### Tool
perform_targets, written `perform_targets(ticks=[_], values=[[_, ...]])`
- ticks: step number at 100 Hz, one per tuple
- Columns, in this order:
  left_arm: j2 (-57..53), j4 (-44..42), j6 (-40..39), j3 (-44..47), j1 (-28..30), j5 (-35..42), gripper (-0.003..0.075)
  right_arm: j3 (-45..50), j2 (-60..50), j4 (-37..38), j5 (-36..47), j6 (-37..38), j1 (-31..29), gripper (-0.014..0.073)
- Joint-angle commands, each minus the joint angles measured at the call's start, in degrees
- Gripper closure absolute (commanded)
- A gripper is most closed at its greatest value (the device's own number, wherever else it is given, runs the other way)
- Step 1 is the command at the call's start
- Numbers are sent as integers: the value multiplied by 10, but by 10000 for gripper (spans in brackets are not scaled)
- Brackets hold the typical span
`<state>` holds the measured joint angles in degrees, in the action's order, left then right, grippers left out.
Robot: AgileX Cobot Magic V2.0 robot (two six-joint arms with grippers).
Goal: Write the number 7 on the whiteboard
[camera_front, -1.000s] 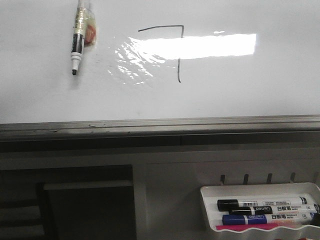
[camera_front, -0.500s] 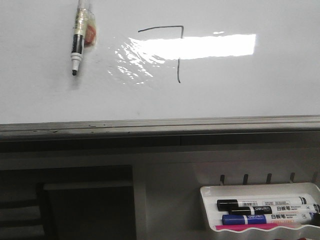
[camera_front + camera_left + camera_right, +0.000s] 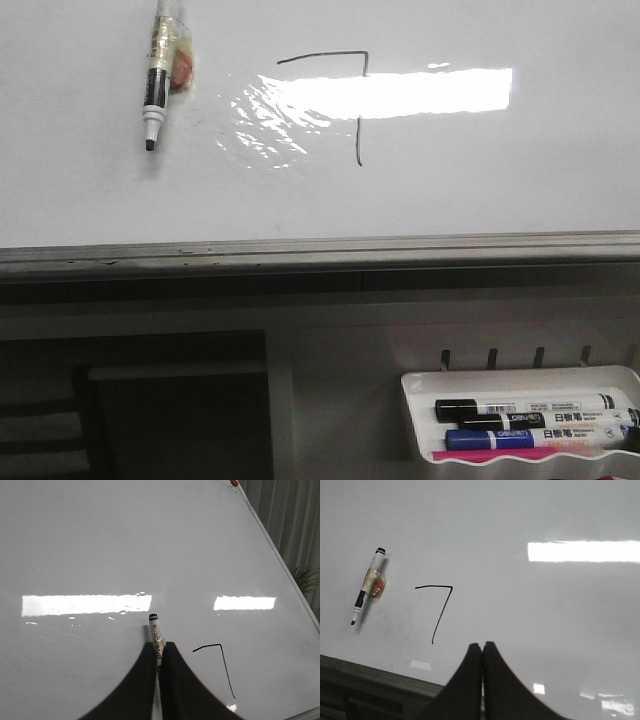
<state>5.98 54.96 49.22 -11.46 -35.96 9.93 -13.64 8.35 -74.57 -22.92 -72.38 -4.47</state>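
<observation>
The big glossy white whiteboard (image 3: 480,190) w/ the grey metal edge strip fills most of the front view, glare streak across the middle. The thin dark hand-drawn number 7 (image 3: 345,85) sits on it: flat top stroke, then a straight downstroke running thru the glare, ending a bit below it. Same figure shows in my left wrist view (image 3: 220,665) and right wrist view (image 3: 439,607).

My left hand (image 3: 159,652) holds nothing; stuck on the board beyond it is a white marker w/ black ends & yellowish tape around the barrel (image 3: 155,630), the black fingers closed together in front of it. In the front view that marker (image 3: 157,75) hangs tip-down, left of the 7 and clearly apart from it, something orange-ish stuck to the tape. Can't tell if the tip is actually touching the board.

My right hand (image 3: 482,650) is closed on nothing, fingers pressed together, pointing at the board to the right of the 7's lower end.

Bottom right in front view, under the board: small white plastic tray (image 3: 415,420) w/ a few markers lying flat, black-capped ones and a blue one (image 3: 530,439).
</observation>
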Motion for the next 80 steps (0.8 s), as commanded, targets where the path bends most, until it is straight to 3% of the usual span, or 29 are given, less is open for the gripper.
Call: perform_targets(ticks=[1, 67, 75, 80], values=[[6, 0, -6, -16, 1, 25, 741, -14, 5, -35, 16, -8, -3, 659], [6, 0, -6, -15, 1, 26, 741, -14, 5, -52, 17, -8, -3, 659], [7, -18, -6, -15, 1, 25, 741, -14, 5, -52, 18, -8, -3, 659], [7, -84, -10, -15, 3, 30, 741, -14, 5, -52, 18, -8, -3, 659]])
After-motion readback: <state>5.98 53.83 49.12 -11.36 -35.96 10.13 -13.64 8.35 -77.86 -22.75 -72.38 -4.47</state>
